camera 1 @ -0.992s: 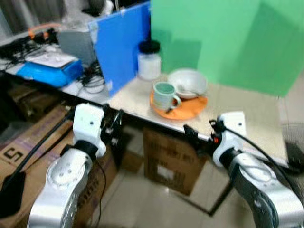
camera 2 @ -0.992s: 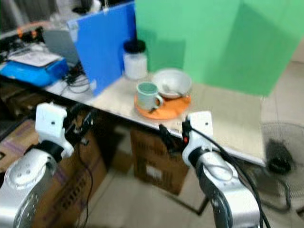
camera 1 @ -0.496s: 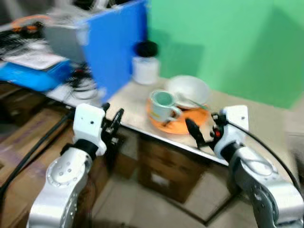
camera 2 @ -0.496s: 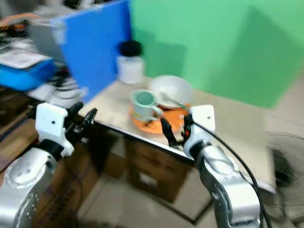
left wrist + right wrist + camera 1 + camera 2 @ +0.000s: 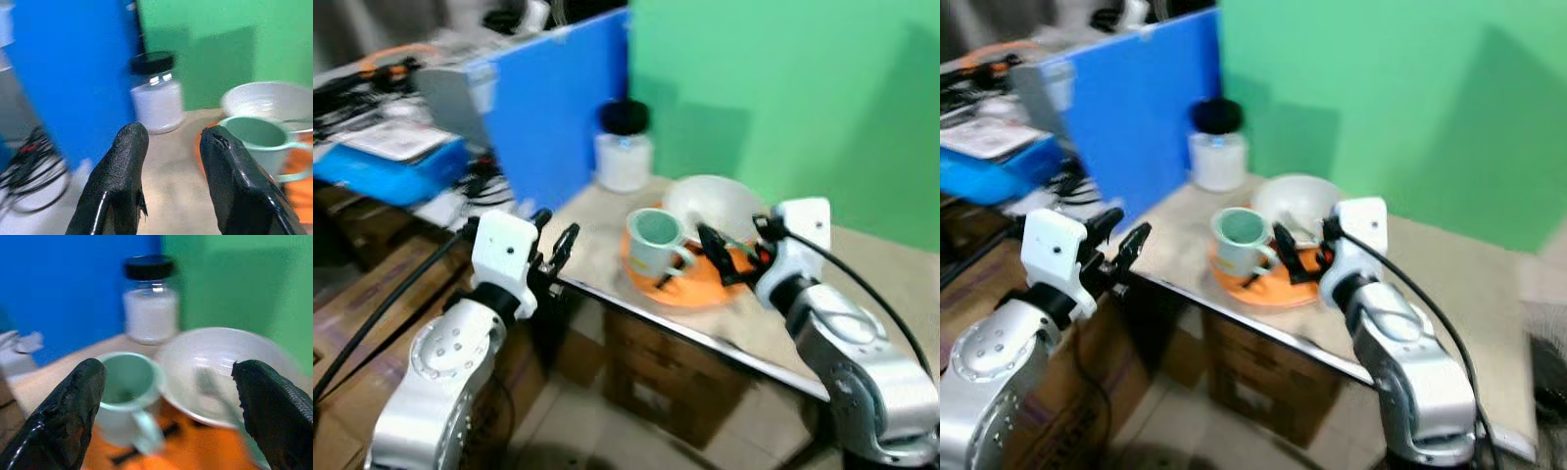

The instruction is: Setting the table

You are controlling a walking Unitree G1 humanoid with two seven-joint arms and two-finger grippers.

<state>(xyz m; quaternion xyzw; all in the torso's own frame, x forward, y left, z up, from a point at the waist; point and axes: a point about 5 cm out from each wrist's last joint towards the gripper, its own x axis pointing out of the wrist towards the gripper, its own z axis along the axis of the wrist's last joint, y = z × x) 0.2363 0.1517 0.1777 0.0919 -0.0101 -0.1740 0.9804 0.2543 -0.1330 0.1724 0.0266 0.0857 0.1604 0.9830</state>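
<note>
A table (image 5: 862, 294) stands in front of the robot, and an orange plate (image 5: 690, 284) sits near its front edge. On the plate are a green mug (image 5: 653, 243) and a white bowl (image 5: 713, 201). The mug is at about 9 o'clock from the bowl, right beside it. The mug's handle points to about 4 o'clock. A spoon (image 5: 212, 387) lies in the bowl. Something thin and dark lies on the plate by the mug, but it is too blurry to tell what it is.

A glass jar (image 5: 624, 147) with a black lid stands at about 11 o'clock from the plate, close to a blue board (image 5: 558, 108). A green wall (image 5: 783, 98) is behind the table.

The right gripper (image 5: 717, 258) hangs over the plate, at about 3 o'clock from the mug. Its two black fingers (image 5: 58, 423) are spread wide and hold nothing.

The left gripper (image 5: 555, 242) is at the table's left corner, at about 9 o'clock from the plate. Its fingers (image 5: 117, 188) are a little apart and hold nothing.

Boxes (image 5: 352, 323) sit on the floor at the left.
</note>
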